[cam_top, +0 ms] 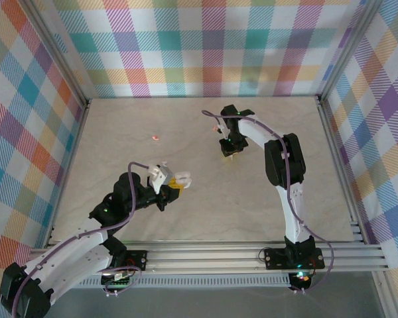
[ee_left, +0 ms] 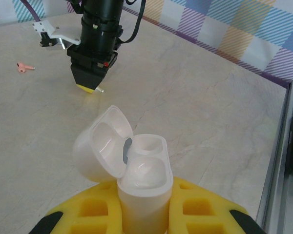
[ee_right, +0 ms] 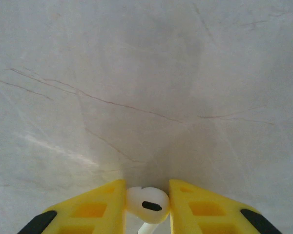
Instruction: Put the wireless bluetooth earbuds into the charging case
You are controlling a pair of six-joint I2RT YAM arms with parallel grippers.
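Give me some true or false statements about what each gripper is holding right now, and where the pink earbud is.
1. The left gripper holds a white charging case with its lid open. True.
2. The right gripper is empty. False: a white earbud is pinched between its yellow fingers.
3. A pink earbud lies on the table. True.
4. The right gripper is touching the case. False: it is over the table, apart from the case.
5. The pink earbud sits inside the case. False: it lies on the bare table, away from both grippers.
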